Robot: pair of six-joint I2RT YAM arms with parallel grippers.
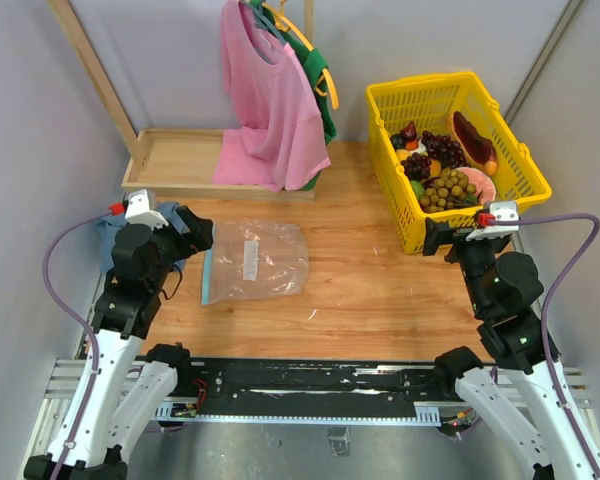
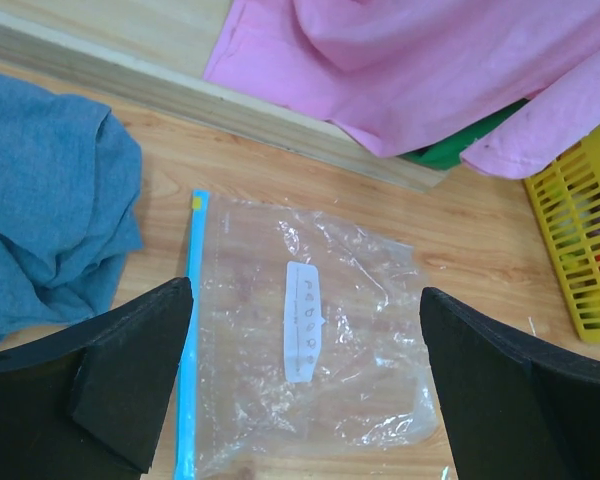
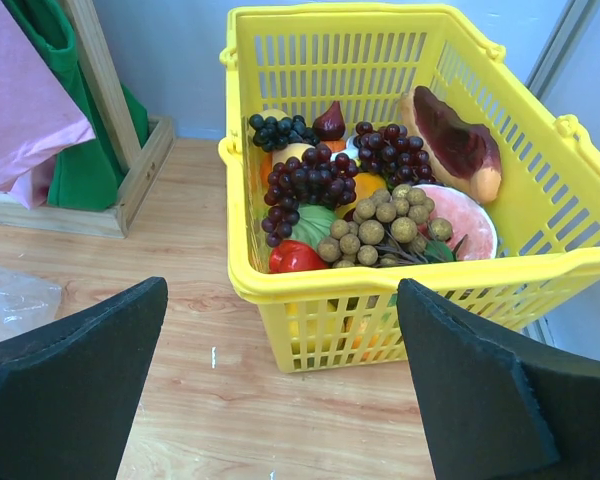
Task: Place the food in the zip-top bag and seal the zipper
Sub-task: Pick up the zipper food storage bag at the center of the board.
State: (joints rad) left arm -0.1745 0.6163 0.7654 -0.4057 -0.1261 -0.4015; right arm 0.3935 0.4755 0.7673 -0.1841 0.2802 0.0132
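Plastic of the zip-top bag (image 2: 365,375), flat between your wide, empty left gripper (image 2: 305,300) fingers, looks limp and slippery, so pinch its stiffer zipper (image 2: 192,330); glossy, probably light food (image 3: 370,230) waits in the basket (image 3: 320,292) just beyond the wide, empty right gripper (image 3: 280,290)

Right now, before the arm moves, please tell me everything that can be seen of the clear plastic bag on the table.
The clear, crinkly plastic zip-top bag lies flat and empty on the wooden table. A thin teal-blue zipper strip runs along its left edge, with a small yellow spot at the far end. A white rectangular label sits near its middle. Whether the mouth is sealed cannot be told. Only the table touches it; the open left pincer hangs above it.
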